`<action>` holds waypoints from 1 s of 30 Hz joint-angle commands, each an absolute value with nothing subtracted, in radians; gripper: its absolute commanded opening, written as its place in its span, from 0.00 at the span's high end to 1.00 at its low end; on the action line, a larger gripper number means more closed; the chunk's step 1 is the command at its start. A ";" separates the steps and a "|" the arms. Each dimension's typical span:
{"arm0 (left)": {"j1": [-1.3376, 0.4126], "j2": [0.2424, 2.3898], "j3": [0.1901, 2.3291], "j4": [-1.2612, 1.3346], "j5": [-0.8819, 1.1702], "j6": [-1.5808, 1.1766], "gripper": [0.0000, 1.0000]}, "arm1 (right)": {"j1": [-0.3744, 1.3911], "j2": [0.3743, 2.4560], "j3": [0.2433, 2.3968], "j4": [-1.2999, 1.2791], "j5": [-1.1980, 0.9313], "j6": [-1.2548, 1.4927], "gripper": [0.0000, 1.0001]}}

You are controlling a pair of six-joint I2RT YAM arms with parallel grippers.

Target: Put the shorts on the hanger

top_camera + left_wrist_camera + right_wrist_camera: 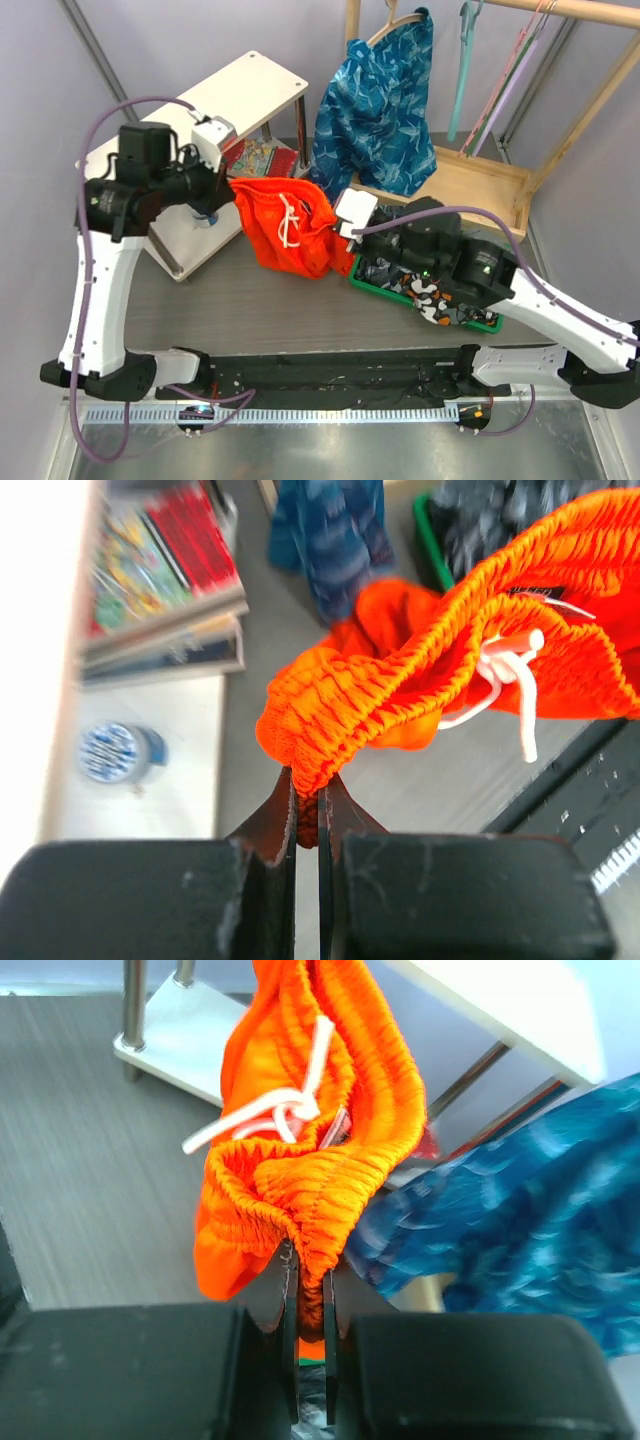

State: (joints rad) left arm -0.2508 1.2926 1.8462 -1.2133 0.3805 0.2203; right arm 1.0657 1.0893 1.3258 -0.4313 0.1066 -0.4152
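The orange-red shorts (285,225) hang above the table between both arms, white drawstring facing up. My left gripper (228,192) is shut on the waistband's left end; the left wrist view shows its jaws (307,780) pinching the gathered elastic of the shorts (420,670). My right gripper (340,226) is shut on the waistband's right end, and in the right wrist view the shorts (310,1130) bunch up out of its jaws (312,1260). The teal hanger (465,70) hangs from the wooden rail at the back right, apart from both grippers.
A blue leaf-patterned garment (380,100) hangs on the wooden rack (480,180), just behind the shorts. Pink and lilac hangers (520,60) hang beside the teal one. A green bin of dark patterned clothes (430,285) sits under the right arm. A white side table (230,100) stands at back left.
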 commanded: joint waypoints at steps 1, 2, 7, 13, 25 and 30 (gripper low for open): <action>-0.249 1.258 2.044 -1.279 0.383 0.250 1.00 | 1.069 1.078 1.558 -0.524 0.117 -0.581 0.99; -0.249 1.253 2.074 -1.284 0.393 0.264 1.00 | 1.071 1.086 1.604 -0.549 0.118 -0.589 0.99; -0.249 1.230 2.219 -1.328 0.440 0.290 1.00 | 1.069 1.155 1.885 -0.712 0.130 -0.611 0.99; -0.248 1.210 2.194 -1.356 0.489 0.324 1.00 | 1.069 1.135 1.832 -0.807 0.161 -0.591 0.99; -0.285 1.097 1.393 -1.083 0.479 0.409 1.00 | 0.835 0.985 1.086 -0.511 0.001 -0.591 0.99; -0.408 1.111 1.149 -1.045 0.431 0.506 1.00 | 0.759 1.045 0.991 -0.547 -0.248 -0.643 0.99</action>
State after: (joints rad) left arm -0.3298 1.1435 1.2400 -1.1347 0.4629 0.4091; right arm 0.7734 1.0477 1.0241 -0.6037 -0.0349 -0.5838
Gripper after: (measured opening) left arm 0.029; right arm 0.106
